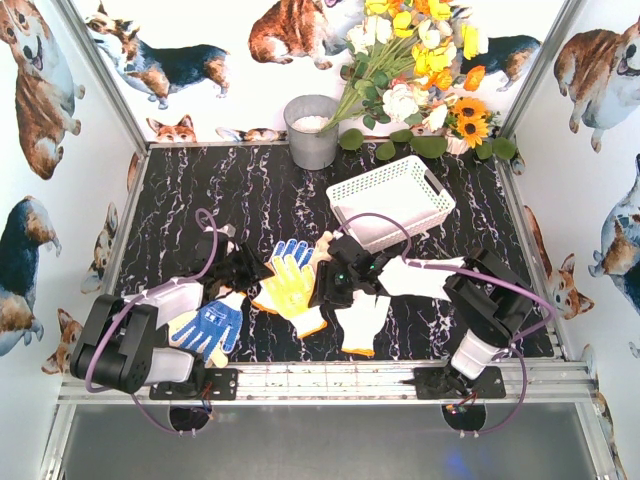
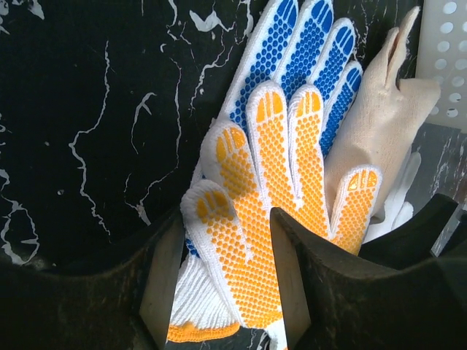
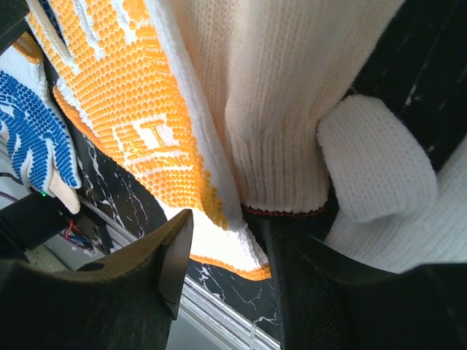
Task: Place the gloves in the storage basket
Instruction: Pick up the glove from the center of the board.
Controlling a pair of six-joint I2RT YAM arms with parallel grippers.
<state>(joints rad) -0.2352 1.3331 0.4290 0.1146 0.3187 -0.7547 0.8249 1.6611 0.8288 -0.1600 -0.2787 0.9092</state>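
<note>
Two blue gloves [image 1: 208, 325], one yellow glove [image 1: 283, 285], plus plain white and beige gloves.

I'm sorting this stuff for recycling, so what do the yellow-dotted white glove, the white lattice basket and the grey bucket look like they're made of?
Yellow-dotted white knit glove: knitted yarn, likely cotton, going by the visible stitches, with raised rubbery-looking dots. White lattice basket: smooth moulded plastic, judging by its even perforations. Grey bucket: probably galvanised metal, given its dull mottled sheen.
</note>
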